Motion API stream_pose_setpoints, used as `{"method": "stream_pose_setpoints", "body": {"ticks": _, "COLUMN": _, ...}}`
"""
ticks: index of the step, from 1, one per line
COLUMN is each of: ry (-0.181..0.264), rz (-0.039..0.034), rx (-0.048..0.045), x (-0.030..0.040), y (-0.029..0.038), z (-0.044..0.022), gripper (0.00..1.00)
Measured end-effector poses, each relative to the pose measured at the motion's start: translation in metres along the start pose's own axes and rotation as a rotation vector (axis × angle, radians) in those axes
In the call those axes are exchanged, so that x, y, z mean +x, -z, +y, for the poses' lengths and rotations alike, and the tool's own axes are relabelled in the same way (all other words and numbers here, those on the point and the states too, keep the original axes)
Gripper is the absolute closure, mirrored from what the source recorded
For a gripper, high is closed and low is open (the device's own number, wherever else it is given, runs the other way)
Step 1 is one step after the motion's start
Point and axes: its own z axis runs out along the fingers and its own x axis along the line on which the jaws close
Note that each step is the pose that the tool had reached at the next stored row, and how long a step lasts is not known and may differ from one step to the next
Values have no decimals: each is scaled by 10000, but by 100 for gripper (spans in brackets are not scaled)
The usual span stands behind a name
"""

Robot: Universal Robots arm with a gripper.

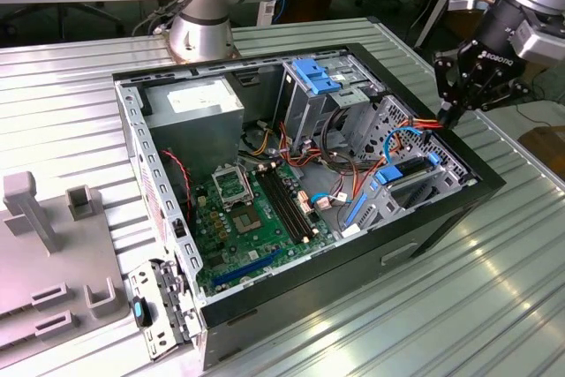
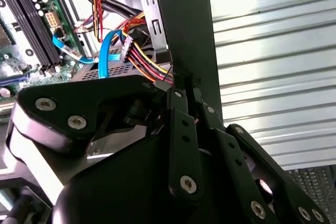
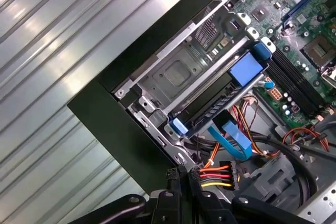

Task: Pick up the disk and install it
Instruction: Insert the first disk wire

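Note:
The disk (image 1: 413, 184), a dark slab in a bright blue carrier frame, lies in the drive bay at the near right corner of the open computer case (image 1: 441, 218). In the first wrist view the disk (image 3: 207, 106) sits in its metal cage with a blue cable running off it. My gripper (image 1: 448, 117) hangs just above the case's right wall, a little behind the disk. Its fingers (image 2: 178, 103) are closed on a connector with red, yellow and black wires (image 3: 216, 175). The gripper (image 3: 182, 174) is apart from the disk.
Inside the case are the green motherboard (image 1: 256, 218), a silver power supply box (image 1: 194, 108), a light-blue bracket (image 1: 316, 75) and loose cables (image 1: 353, 192). The arm's base (image 1: 201, 33) stands behind the case. A grey fixture (image 1: 53, 253) lies at the exterior view's left on the ribbed metal table (image 1: 494, 306).

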Motion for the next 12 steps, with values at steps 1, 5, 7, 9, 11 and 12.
{"method": "stream_pose_setpoints", "body": {"ticks": 1, "ry": -75, "rz": -1, "rx": 0, "x": 0, "y": -1, "z": 0, "gripper": 82}}
{"method": "stream_pose_setpoints", "body": {"ticks": 5, "ry": -106, "rz": -1, "rx": 0, "x": 0, "y": -1, "z": 0, "gripper": 82}}
{"method": "stream_pose_setpoints", "body": {"ticks": 7, "ry": -113, "rz": -1, "rx": 0, "x": 0, "y": -1, "z": 0, "gripper": 83}}
{"method": "stream_pose_setpoints", "body": {"ticks": 9, "ry": -123, "rz": -2, "rx": 0, "x": 0, "y": -1, "z": 0, "gripper": 83}}
{"method": "stream_pose_setpoints", "body": {"ticks": 11, "ry": -151, "rz": -2, "rx": 0, "x": 0, "y": -1, "z": 0, "gripper": 83}}
{"method": "stream_pose_setpoints", "body": {"ticks": 12, "ry": -219, "rz": -3, "rx": 0, "x": -3, "y": -1, "z": 3, "gripper": 83}}
